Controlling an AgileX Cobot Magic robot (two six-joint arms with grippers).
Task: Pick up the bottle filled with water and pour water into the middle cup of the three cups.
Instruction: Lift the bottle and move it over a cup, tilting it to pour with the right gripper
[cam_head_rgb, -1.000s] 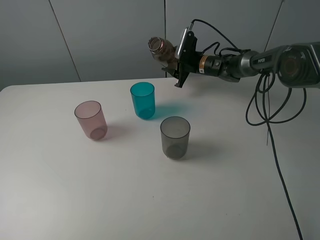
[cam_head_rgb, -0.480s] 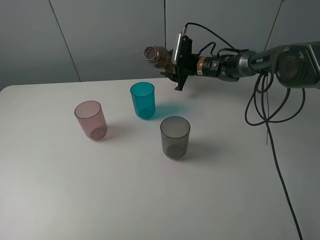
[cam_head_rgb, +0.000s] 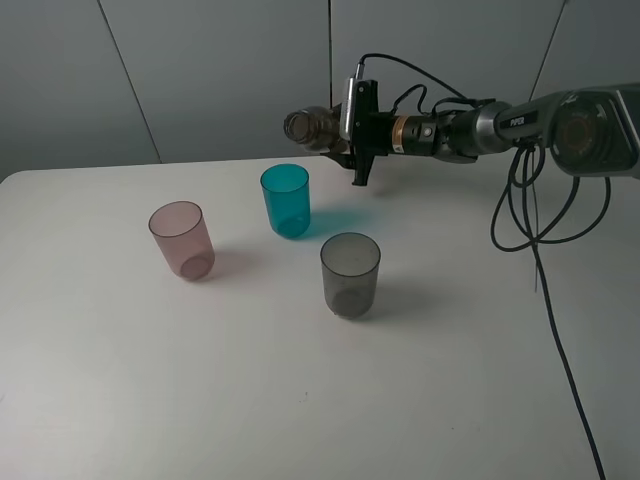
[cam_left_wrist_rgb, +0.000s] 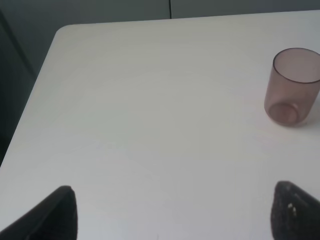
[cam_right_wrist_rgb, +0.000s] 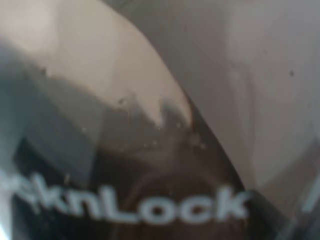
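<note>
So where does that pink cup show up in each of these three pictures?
Exterior high: the pink cup stands at the left of the table, left of the teal cup.
Left wrist: it stands upright at the picture's right edge.
Right wrist: not in it; the bottle fills the picture.
Shared landmark: the white table.

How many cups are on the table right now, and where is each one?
3. The pink cup stands furthest left, the middle cup sits nearest the tilted bottle, and the grey cup is nearest the camera. None looks hidden.
</note>
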